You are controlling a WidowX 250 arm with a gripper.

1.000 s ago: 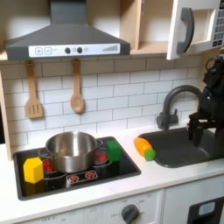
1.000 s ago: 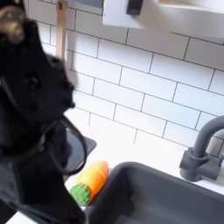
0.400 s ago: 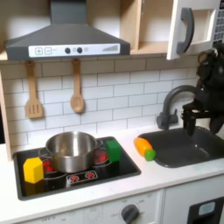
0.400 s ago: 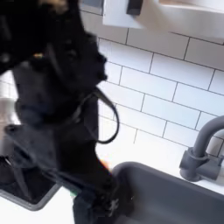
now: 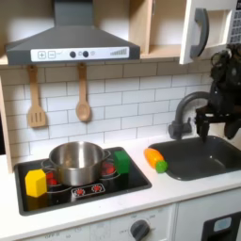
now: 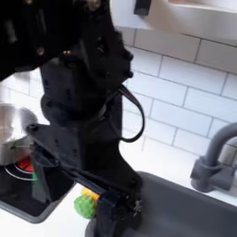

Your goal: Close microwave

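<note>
No writing reads clearly on the microwave (image 5: 209,30), door ajar; pincer (image 5: 209,124) is open.

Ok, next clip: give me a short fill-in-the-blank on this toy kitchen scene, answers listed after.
1. The white toy microwave with the dark grey curved handle has its door standing ____.
2. The steel pot sits on the black ____.
3. The orange and green toy carrot lies on the counter between the stove and the dark ____.
4. Two wooden utensils hang on the white tile wall below the grey range ____.

Missing words: open; stove; sink; hood
</note>
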